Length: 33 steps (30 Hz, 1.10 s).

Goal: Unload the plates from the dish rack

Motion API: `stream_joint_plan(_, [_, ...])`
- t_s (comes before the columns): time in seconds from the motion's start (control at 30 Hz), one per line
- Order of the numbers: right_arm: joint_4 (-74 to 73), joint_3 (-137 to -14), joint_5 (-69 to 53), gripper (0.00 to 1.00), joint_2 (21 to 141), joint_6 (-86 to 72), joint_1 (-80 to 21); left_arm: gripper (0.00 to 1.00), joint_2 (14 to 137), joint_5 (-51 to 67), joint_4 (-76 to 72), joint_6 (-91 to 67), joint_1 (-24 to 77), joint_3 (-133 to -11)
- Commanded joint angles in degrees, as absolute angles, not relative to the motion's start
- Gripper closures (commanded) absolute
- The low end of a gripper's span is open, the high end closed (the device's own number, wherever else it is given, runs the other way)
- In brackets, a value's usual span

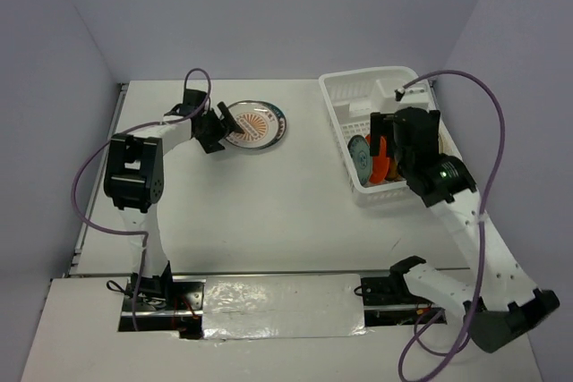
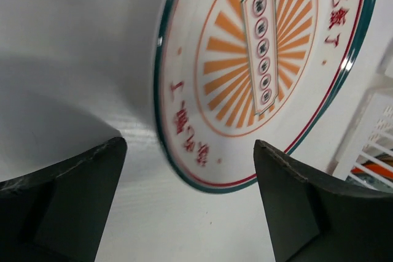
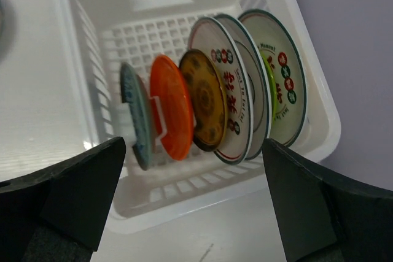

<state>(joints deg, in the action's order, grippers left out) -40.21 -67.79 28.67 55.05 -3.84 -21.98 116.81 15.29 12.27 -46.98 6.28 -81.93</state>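
While left tool gapes empty, right tool likewise

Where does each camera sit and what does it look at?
Top external: high behind the arms, looking down on the table; both arms show.
Left wrist: on the left arm, past the open left gripper, faces the flat sunburst plate.
Right wrist: on the right arm, past the open right gripper, faces plates standing in the dish rack.
Shared: top and left wrist both see the sunburst plate.
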Motion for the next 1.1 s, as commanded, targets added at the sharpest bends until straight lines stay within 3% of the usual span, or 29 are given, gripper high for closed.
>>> stream_joint_plan(0.0, [-41.15,-67.85,36.73,0.00,59.84,-0.35,-21.01,0.00,112.41,15.82,12.56,-48.08,6.94,-79.29])
stream_joint_plan(0.17, [-34.46,-64.78,42.36,0.03,62.05,7.81,-18.90,0.01,108.12,11.61,18.63,-46.85,8.52,-75.95])
stream_joint_plan(0.2, [-32.02,-64.34,42.36,0.06,62.49,8.61,-18.20,0.00,106.97,11.25,19.33,-46.32,8.87,-75.24])
stream_joint_plan(0.23, [-30.86,-63.64,42.10,0.17,62.66,9.31,-17.15,0.01,104.61,11.34,19.60,-45.71,9.57,-74.63])
stream_joint_plan(0.33, [-28.31,-62.67,39.64,0.30,64.33,10.54,-16.17,0.01,98.63,8.88,22.41,-43.86,11.85,-72.78])
stream_joint_plan(0.7, [-21.10,-60.91,41.84,0.45,72.50,14.68,-14.33,0.00,74.02,5.80,25.40,-37.97,20.39,-64.69])
stream_joint_plan(1.07, [-19.86,-60.73,42.01,0.65,76.73,14.59,-12.13,0.00,69.87,6.94,26.37,-34.81,22.68,-63.46])
